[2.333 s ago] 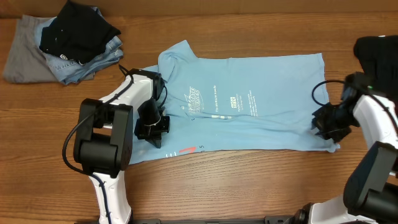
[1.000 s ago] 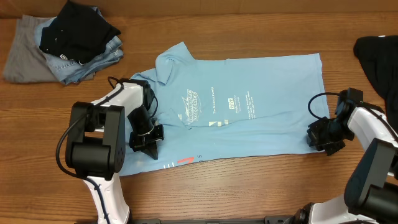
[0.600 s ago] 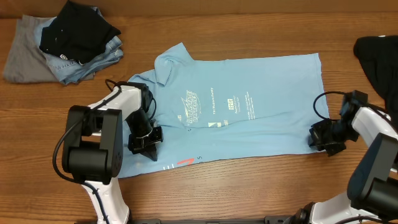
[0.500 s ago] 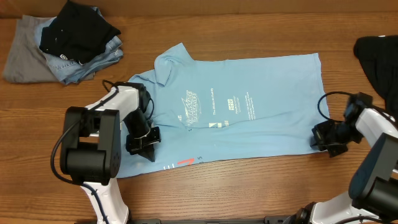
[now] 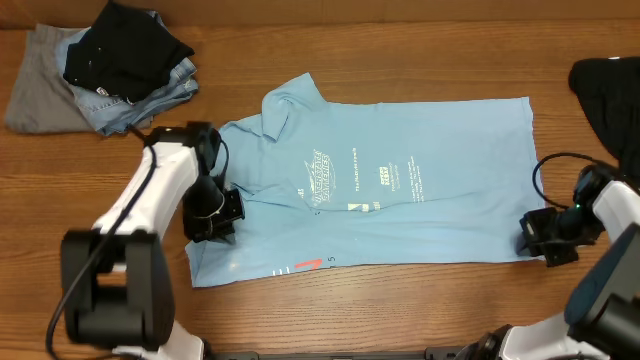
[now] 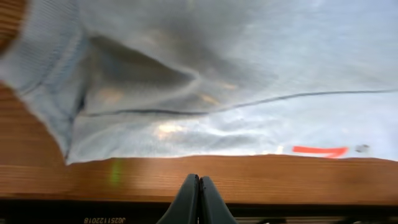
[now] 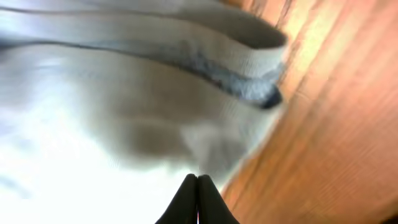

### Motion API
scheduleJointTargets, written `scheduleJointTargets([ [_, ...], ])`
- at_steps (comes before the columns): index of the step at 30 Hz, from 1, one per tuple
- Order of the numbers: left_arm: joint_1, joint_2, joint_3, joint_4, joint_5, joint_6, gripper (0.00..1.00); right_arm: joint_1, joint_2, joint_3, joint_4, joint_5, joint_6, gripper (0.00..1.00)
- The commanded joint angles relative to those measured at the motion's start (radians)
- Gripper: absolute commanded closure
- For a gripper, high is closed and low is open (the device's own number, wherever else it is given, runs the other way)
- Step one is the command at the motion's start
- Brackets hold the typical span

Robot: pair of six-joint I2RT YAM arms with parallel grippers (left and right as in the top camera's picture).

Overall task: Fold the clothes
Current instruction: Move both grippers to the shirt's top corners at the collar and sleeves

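Two closed grippers sit at the near edge of the light blue T-shirt: the left gripper at its sleeve end, the right gripper at its near hem corner. Both pairs of jaws are pressed together, and I cannot tell whether either pinches cloth. The shirt lies flat on the table, its long axis running left to right between the arms. Next the grippers would likely leave this near edge and move toward the far one. Beyond, at far left, rests a folded stack.
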Motion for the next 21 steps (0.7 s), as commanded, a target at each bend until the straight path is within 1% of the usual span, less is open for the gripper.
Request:
scheduleJointTargets([
  [1, -0.003, -0.115, 0.103, 0.012, -0.005, -0.017, 0.95, -0.003, -0.151, 0.131, -0.024, -0.020, -0.053, 0.91],
  [2, -0.006, -0.129, 0.133, 0.021, 0.007, -0.005, 0.87, -0.001, -0.170, 0.158, -0.022, -0.062, -0.105, 0.85],
  [3, -0.012, -0.142, 0.169, 0.041, 0.034, 0.028, 0.71, 0.003, -0.185, 0.193, -0.021, -0.114, -0.158, 0.60],
  [4, -0.018, -0.149, 0.200, 0.061, 0.063, 0.050, 0.17, 0.008, -0.195, 0.227, -0.023, -0.158, -0.195, 0.18],
  [5, -0.024, -0.152, 0.237, 0.088, 0.093, 0.053, 0.00, 0.014, -0.200, 0.266, -0.029, -0.199, -0.221, 0.01],
  [7, -0.036, -0.151, 0.298, 0.151, 0.135, 0.052, 0.00, 0.032, -0.200, 0.338, -0.035, -0.249, -0.232, 0.00],
  [13, -0.051, -0.136, 0.348, 0.371, 0.115, 0.053, 0.00, 0.126, -0.200, 0.425, 0.011, -0.279, -0.234, 0.00],
  [17, -0.053, -0.061, 0.349, 0.481, 0.093, 0.095, 0.00, 0.227, -0.192, 0.426, 0.029, -0.249, -0.255, 0.00],
  [21, -0.053, 0.061, 0.370, 0.575, 0.095, 0.129, 0.00, 0.318, -0.172, 0.426, 0.027, -0.192, -0.255, 0.00],
])
